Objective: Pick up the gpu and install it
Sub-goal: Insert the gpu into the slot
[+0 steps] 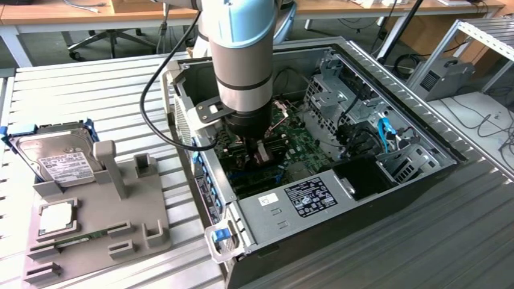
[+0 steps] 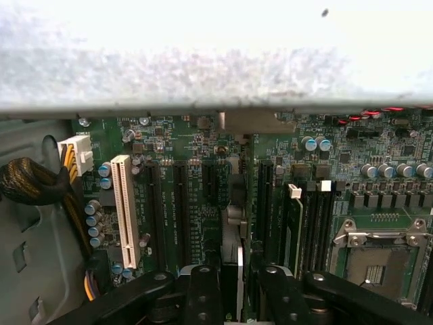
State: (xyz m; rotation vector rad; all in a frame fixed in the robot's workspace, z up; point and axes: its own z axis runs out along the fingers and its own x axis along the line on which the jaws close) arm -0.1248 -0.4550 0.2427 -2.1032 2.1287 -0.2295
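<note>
The gripper (image 2: 237, 288) sits clamped on the gpu (image 2: 232, 230), edge-on directly below it, long axis running parallel with the motherboard slots (image 2: 181, 210) inside the case (image 1: 418, 180).

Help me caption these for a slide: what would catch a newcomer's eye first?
The robot arm plunging into the open computer case, its gripper low over the green motherboard. In the wrist view, a thin card stands edge-on between the gripper's black fingers, above the dark expansion slots beside the white slot. At the exterior view's left, a hard drive sits in a grey holder.
</note>
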